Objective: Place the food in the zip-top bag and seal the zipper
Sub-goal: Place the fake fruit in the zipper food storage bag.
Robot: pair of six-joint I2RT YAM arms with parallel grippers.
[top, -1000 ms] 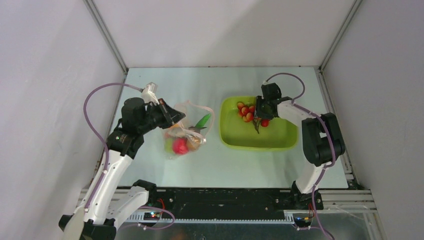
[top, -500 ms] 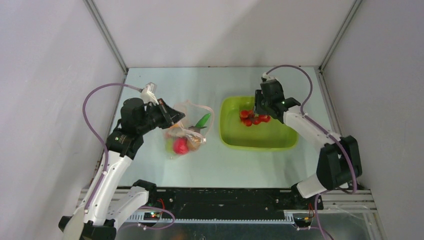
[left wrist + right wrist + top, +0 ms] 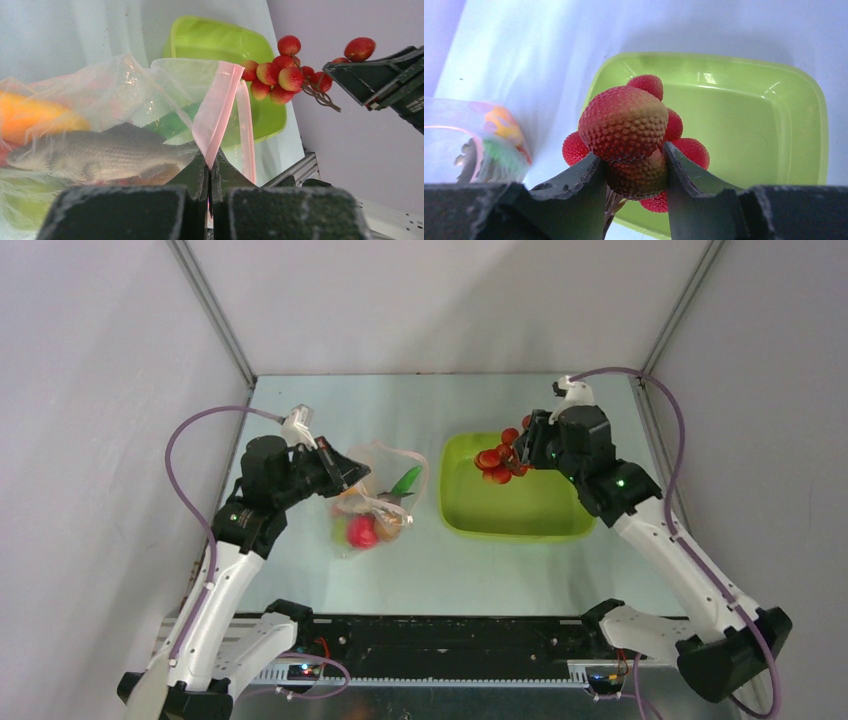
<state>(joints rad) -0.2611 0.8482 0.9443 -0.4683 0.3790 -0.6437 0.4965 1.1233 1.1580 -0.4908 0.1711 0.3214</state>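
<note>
The clear zip-top bag (image 3: 372, 502) lies left of centre, holding a red tomato (image 3: 359, 532), a green pod (image 3: 405, 481) and brown and orange pieces (image 3: 30, 115). My left gripper (image 3: 345, 472) is shut on the bag's pinkish-red zipper strip (image 3: 220, 117) and holds the mouth up and open. My right gripper (image 3: 525, 448) is shut on a bunch of small red-pink lychees (image 3: 497, 460), also in the right wrist view (image 3: 631, 125), and holds it in the air above the tub's left part. In the left wrist view the bunch (image 3: 280, 72) hangs beyond the bag's mouth.
A lime-green plastic tub (image 3: 530, 508) stands right of centre, its floor bare where it shows (image 3: 754, 125). White enclosure walls (image 3: 100, 390) close in the sides and back. The black base rail (image 3: 440, 640) runs along the near edge.
My right gripper has lifted the lychee bunch out of the green tub and raised it, with the arm swinging right. The left gripper and the bag have not moved.
</note>
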